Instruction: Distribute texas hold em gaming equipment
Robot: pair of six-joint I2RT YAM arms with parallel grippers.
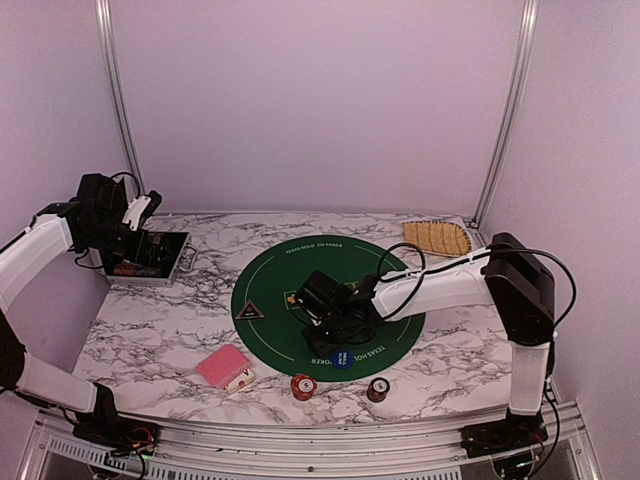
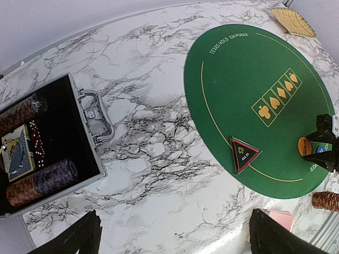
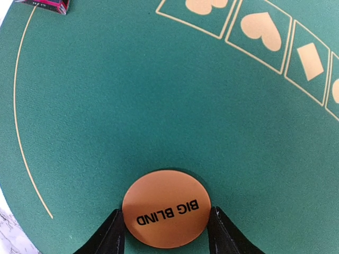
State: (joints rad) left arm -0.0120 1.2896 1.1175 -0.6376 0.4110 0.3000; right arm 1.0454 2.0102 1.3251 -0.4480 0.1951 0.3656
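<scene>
- Left end effector (image 2: 175,228): hangs over the marble counter (image 1: 160,330) beside the open metal case (image 2: 87,127); fingers spread wide, nothing between them.
- Metal case: lies at the counter's far left, lid open. It holds rolls of chips (image 2: 42,182), a blue-backed deck (image 2: 18,153) and dice (image 2: 37,137).
- Red-backed playing cards (image 1: 223,366): a pile on the bare counter near the front edge, left of the round green mat (image 1: 290,265) and off it.
- Dark triangular marker (image 2: 243,154): lies flat at the mat's left rim.
- Red chip stack (image 1: 303,386): on the counter, just off the mat's near edge.
- Blue round button (image 1: 343,359): on the mat's near rim, just beside the right end effector.
- Right end effector (image 3: 166,228): down on the mat, fingers narrowed to the width of the orange BIG BLIND button (image 3: 167,209), one finger against each side of its rim. The button lies flat on the mat.
- Dark chip stack (image 1: 377,389): on the counter, right of the red stack, apart from it.
- Woven straw tray (image 1: 437,238): far right corner, off the mat.
</scene>
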